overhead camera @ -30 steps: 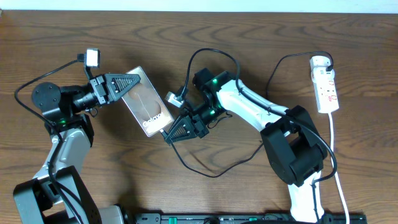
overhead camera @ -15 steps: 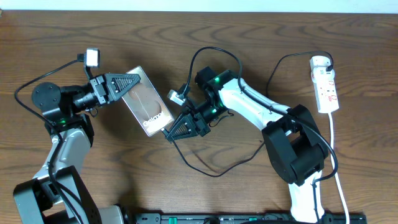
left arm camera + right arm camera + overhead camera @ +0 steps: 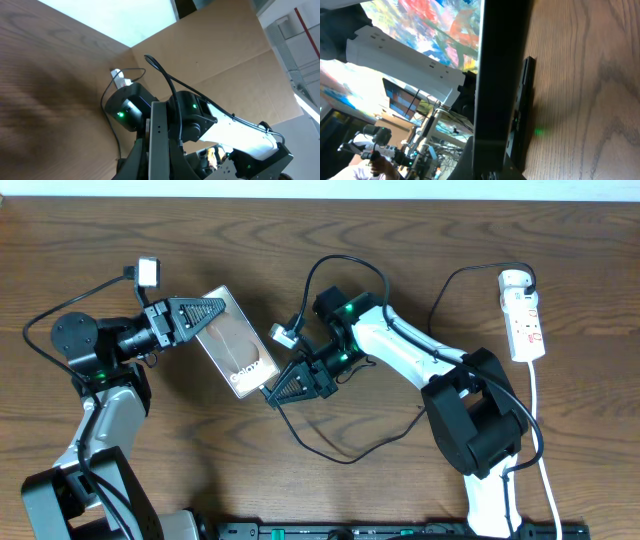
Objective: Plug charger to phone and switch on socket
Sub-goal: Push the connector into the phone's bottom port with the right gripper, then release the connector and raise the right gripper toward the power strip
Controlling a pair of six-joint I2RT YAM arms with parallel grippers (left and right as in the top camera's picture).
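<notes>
Where the left gripper point(image 3: 200, 314) meets the phone point(image 3: 238, 345), its fingers are closed on the phone's upper-left end, the end with the pale circle. In the left wrist view the phone point(image 3: 158, 140) is seen edge-on as a thin grey slab gripped between those fingers. The phone is held slantwise over the table point(image 3: 150, 450), with its lettered end turned down and to the right. Just at that lettered end the right gripper point(image 3: 275, 395) is found, its fingers drawn together to a point against the phone's lower corner. The charger point(image 3: 340, 462) is seen running out from that point, so the fingers appear to be pinched on its end; the plug tip itself is hidden, and whether it is seated in the phone cannot be told. From there the charger is looped below and to the right of the phone. Well to the right of the phone the socket point(image 3: 524, 315) is laid flat, with a white cord point(image 3: 541, 420) trailing toward the near edge.
</notes>
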